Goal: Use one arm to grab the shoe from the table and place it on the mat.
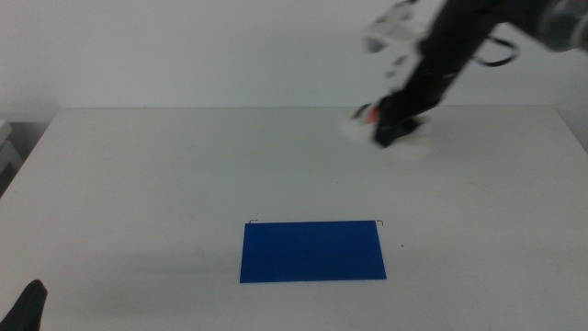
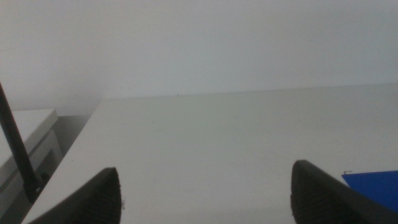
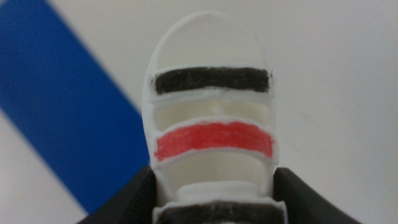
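Right fingers [image 3: 211, 205] clamp the shoe [image 3: 211, 130] near the desk's [image 1: 138, 184] far edge; carry level to mat [image 1: 312, 250]. Left fingers [image 2: 205, 199] wide, idle.

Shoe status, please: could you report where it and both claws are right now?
Right claw shut on shoe, at the table's far right. Left claw open, waiting near-left. Mat bare, path unobstructed.
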Robot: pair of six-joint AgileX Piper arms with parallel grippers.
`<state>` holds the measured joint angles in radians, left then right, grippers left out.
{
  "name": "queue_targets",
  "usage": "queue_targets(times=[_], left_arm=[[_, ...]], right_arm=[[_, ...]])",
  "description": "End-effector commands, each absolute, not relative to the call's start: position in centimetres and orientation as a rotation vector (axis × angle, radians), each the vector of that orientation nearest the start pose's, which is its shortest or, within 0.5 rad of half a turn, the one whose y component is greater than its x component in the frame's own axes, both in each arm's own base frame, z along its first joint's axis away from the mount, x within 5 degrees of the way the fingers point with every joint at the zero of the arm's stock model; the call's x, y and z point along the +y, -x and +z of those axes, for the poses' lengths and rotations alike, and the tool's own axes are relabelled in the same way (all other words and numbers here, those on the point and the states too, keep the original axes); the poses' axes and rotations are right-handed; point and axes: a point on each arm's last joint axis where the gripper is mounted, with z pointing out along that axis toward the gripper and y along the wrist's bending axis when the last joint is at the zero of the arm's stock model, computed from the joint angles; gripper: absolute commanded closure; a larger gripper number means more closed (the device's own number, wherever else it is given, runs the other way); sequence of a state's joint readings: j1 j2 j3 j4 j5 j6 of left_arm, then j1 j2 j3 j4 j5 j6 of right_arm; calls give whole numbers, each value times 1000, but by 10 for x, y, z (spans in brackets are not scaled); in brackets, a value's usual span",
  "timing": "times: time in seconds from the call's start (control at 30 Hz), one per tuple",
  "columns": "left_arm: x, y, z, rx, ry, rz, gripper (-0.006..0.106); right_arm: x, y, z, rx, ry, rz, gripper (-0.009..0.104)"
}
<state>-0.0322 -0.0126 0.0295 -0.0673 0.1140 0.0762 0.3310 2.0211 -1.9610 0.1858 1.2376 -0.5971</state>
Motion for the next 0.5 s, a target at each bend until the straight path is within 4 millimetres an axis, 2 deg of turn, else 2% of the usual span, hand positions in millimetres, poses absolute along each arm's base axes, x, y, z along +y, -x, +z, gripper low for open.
queue_targets(times=[0.0,0.13,0.27,0.37,0.47], left_arm=[[-2,-56,199,1526,-26,-35,7],[-2,-56,199,1526,-26,-35,7],[-2,-56,199,1526,-26,-35,7],[-2,-56,199,1526,-26,-35,7],[-2,-56,199,1526,-26,-35,7]], right_arm=[[178,-388,344,2379,1194,189,99],[218,-368,344,2341,1283,203,99],[245,-350,344,2311,1351,213,99],[257,-341,344,2288,1393,220,99],[262,-338,344,2279,1410,217,99]])
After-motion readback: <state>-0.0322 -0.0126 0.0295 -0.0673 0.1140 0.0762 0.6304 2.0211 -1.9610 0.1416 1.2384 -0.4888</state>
